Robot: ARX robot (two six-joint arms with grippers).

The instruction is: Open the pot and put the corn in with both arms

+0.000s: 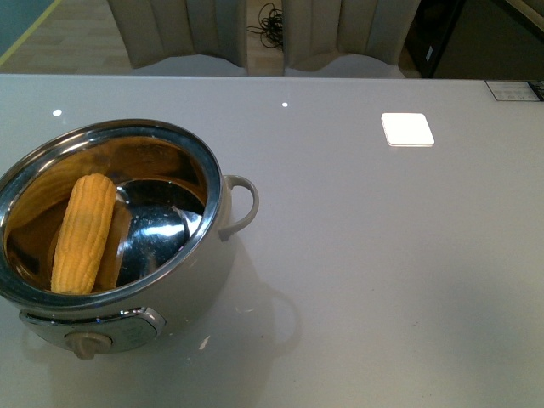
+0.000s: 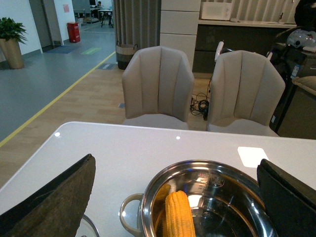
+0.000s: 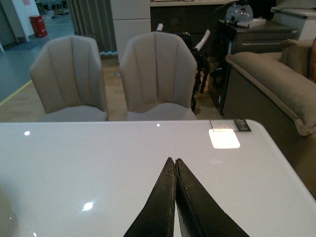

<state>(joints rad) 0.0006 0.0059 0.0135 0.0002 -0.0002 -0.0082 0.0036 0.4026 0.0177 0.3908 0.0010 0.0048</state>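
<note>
Corn (image 1: pixel 83 234) lies inside our open pot (image 1: pixel 223 223) at the near left of the table (image 1: pixel 382 255). Our left gripper (image 2: pixel 177 197) is spread wide short of the pot. Our right gripper (image 3: pixel 175 170) is pressed closed, holding nothing. Farther away stand two chairs (image 2: pixel 158 84).

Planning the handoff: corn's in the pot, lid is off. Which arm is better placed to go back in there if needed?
Left. Its gripper is open on the near side of the pot, with the corn between the fingers' view. The right gripper is shut over bare table, away from the pot.
</note>
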